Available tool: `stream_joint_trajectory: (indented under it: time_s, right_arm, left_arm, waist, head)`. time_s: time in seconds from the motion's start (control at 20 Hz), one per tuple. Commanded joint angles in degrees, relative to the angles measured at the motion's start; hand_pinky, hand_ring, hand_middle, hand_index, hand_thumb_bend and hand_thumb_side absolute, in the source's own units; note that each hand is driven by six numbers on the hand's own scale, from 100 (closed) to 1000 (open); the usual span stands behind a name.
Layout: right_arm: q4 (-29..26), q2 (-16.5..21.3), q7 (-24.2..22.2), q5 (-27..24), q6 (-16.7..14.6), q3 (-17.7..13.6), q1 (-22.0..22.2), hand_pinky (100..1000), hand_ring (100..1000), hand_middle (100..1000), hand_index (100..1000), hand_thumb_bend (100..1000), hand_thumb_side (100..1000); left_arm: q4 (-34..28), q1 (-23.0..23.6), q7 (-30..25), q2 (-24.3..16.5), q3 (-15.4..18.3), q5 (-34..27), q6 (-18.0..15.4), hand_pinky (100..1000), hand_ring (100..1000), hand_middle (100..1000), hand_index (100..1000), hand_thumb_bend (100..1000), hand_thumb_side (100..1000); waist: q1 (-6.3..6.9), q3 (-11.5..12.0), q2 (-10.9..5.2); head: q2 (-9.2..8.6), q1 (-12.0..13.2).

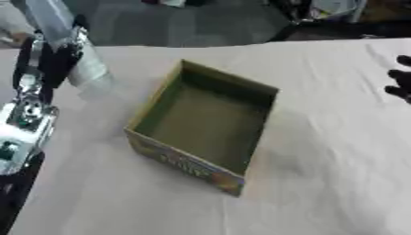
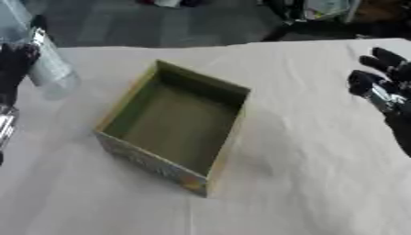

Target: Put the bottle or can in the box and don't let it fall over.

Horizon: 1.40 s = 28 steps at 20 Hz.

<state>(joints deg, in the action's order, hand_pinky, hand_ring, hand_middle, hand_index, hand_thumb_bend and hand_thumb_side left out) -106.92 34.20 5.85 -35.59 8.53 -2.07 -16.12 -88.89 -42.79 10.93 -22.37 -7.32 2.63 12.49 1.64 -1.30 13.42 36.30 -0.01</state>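
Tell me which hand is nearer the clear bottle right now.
Left. The left hand is curled round the clear bottle, holding it above the table left of the box. The right hand rests open at the far right edge, beyond the box.

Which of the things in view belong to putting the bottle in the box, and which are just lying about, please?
Belonging to the job:
- clear bottle, held above the table by the left hand, fingers curled round it
- open cardboard box, empty
- right hand, idle at the right edge, fingers relaxed

Just about:
- white cloth-covered table
- dark clutter beyond the far edge
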Motion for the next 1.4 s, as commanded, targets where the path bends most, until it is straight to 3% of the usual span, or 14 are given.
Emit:
stream_joint_trajectory:
  time_s: [0.05,0.3,0.7,0.9,1.0,1.05,1.15,1.25,1.35,1.4]
  right_arm:
    - [-0.74,2.04,-0.23,-0.38,-0.01,-0.29,-0.94,848,892,877,917,553,212]
    - [-1.21,1.96,-0.28,-0.75,-0.06,-0.12,-2.31,849,893,879,918,553,212]
    - [-1.85,1.95,-0.44,-1.05,0.01,0.12,-4.16,850,892,878,917,552,213]
    - [-2.17,1.93,-0.44,-1.13,-0.06,0.06,-4.38,850,892,878,917,552,214]
    - [-2.12,1.91,-0.34,-1.11,-0.05,-0.04,-4.23,850,892,878,916,553,214]
    - [-2.09,1.87,-0.32,-1.21,-0.07,-0.04,-4.20,850,892,878,916,555,215]
    - [-2.00,1.83,-0.37,-1.20,0.01,0.02,-4.12,850,892,879,916,554,216]
    - [-1.95,1.83,-0.40,-1.14,0.04,0.01,-4.02,850,892,879,916,555,216]
    - [-1.91,1.88,-0.35,-1.11,0.02,-0.05,-3.85,850,892,879,916,555,216]
    - [-1.89,1.92,-0.33,-1.11,0.00,-0.07,-3.78,850,892,879,916,555,216]
  left_arm:
    - [-1.79,-3.97,-2.39,2.71,-2.80,2.28,0.73,871,237,100,178,100,672]
    - [0.42,-7.81,-3.20,10.27,-6.82,6.53,0.89,844,236,100,178,100,672]
    - [7.03,-9.41,-0.40,18.27,-7.86,14.27,-2.57,836,244,100,180,100,672]
    - [10.70,-9.25,0.62,19.62,-8.03,15.75,-4.02,842,276,100,207,100,672]
    - [11.90,-8.95,0.98,19.70,-8.21,15.59,-4.01,856,366,122,318,100,633]
    - [12.23,-8.92,0.99,19.66,-8.40,15.77,-3.98,917,499,294,529,100,493]
    - [12.60,-8.83,-0.99,19.37,-9.12,18.06,-4.16,968,643,468,706,100,437]
    - [12.88,-8.59,-3.16,19.19,-9.00,20.54,-3.71,994,710,541,784,100,480]
    - [13.30,-8.18,-5.08,18.95,-8.91,22.61,-2.86,1000,751,591,823,100,663]
    - [13.43,-7.95,-6.07,18.83,-8.86,23.55,-2.41,1000,761,604,836,100,684]
  waist:
    - [0.04,-0.36,-1.50]
    - [0.24,-1.82,-1.31]
    - [0.20,-3.96,-0.13]
    - [0.03,-4.54,0.22]
    - [0.06,-4.41,0.29]
    - [0.09,-4.36,0.29]
    - [0.13,-4.19,0.23]
    - [0.13,-4.02,0.14]
    - [0.13,-3.86,0.01]
    - [0.14,-3.79,-0.07]
  head:
    - [0.74,-0.90]
    - [1.52,-1.70]
    - [0.77,3.68]
    - [0.00,4.35]
    - [-0.32,4.25]
    - [-0.40,4.22]
    - [-0.53,4.05]
    - [-0.62,3.88]
    - [-0.59,3.60]
    - [-0.54,3.44]
